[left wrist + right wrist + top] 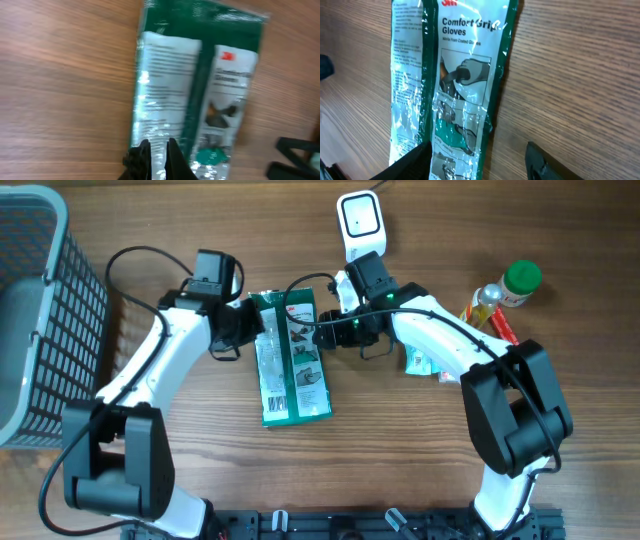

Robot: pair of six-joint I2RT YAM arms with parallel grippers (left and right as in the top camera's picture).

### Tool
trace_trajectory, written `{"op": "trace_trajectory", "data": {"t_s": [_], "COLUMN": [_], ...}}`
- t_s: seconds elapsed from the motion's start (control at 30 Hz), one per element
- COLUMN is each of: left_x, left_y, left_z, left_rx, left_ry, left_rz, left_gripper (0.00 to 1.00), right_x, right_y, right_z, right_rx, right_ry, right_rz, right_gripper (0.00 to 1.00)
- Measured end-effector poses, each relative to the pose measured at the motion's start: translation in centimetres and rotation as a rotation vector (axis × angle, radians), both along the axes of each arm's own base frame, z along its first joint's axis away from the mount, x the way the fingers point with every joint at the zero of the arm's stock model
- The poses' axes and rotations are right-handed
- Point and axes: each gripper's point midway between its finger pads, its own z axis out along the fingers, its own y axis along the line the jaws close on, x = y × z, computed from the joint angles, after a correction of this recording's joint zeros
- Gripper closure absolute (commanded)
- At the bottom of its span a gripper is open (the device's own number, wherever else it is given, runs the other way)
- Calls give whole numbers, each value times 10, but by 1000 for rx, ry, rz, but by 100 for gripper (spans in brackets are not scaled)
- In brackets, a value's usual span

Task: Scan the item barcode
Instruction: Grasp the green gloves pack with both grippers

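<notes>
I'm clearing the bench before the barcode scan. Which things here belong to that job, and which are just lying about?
For the job:
- glove packet
- white scanner

Lying about:
- green-capped bottle
- small packet, partly under the right arm
- wire basket

The left wrist view is soft all over: print on the glove packet [195, 95] smears into grey lines, and the left gripper [159, 156] is cut by the bottom edge, its jaws just dark tips. In the right wrist view the packet runs out at top and bottom, and glare washes out the small print at the left. From overhead, the basket [40, 320] is cropped at the left edge, a small packet [421, 363] lies half under the right arm [440, 340], and a barcode shows as black stripes near the bottom of the glove packet.
</notes>
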Motion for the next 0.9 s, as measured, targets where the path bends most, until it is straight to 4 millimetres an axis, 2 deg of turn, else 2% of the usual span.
{"op": "trace_trajectory", "data": {"t_s": [0.1, 0.23, 0.33, 0.43, 0.7, 0.9], "left_x": [-4, -13, -16, -15, -7, -6], "left_y": [9, 11, 11, 11, 4, 1], "left_z": [-15, -49, -66, -67, -67, -67], "left_rx": [31, 53, 58, 58, 50, 53], "left_ry": [34, 115, 154, 150, 129, 121], "left_rz": [-7, -31, -39, -43, -56, -66], "left_gripper": [96, 96, 96, 96, 96, 96], "right_x": [0, -1, -3, -6, -22, -22], "right_y": [0, 0, -1, -1, 26, 40], "right_z": [-1, -11, -21, -31, -27, -24], "right_rx": [0, -9, -21, -30, 37, 67], "right_ry": [1, 18, 39, 62, 93, 87], "right_rz": [0, 0, 0, 3, 57, 44], "right_gripper": [39, 40, 40, 40, 40, 41]}}
